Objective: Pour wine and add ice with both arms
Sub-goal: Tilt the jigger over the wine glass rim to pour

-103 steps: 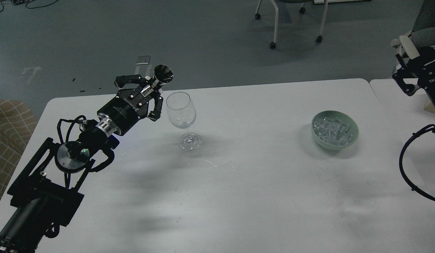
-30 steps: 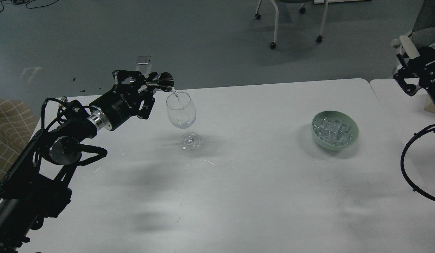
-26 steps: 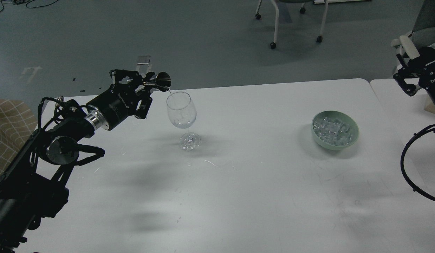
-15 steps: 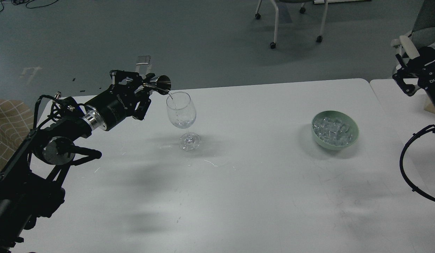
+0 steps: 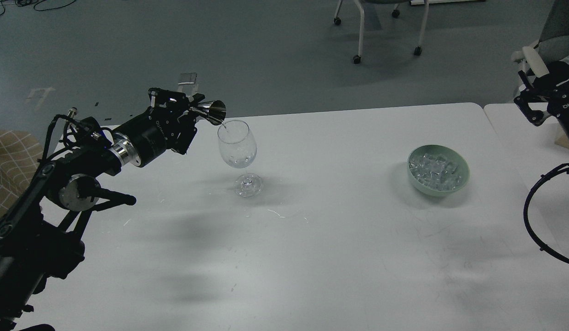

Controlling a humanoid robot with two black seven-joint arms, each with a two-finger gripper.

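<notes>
While a steel hourglass-shaped jigger [image 5: 211,111] is tipped on its side over the rim of a clear stemmed wine glass [image 5: 237,154], a thin stream of colourless wine [image 5: 224,126] is seen falling from its lip into the bowl of the glass. The jigger is clamped between the jaws of the black left gripper [image 5: 192,110], which is carried in from eight o'clock on the white table [image 5: 321,248]; the glass stands upright at about ten o'clock. A little liquid appears to be pooled low in the glass, though the level is hard to read. The pouring step is judged to be in hand and near its end. Ice [image 5: 435,172], a heap of small clear cubes, is held in a pale green round bowl [image 5: 463,177] at three o'clock, well apart from the glass and untouched. The black right gripper [image 5: 530,108] is held off the table at two o'clock, part-cut by the frame edge; whether its jaws are wide or narrow cannot be told. Next, the jigger would need to be righted and cleared from the rim, and the right arm brought down to the bowl so that cubes can be carried across to the glass.
</notes>
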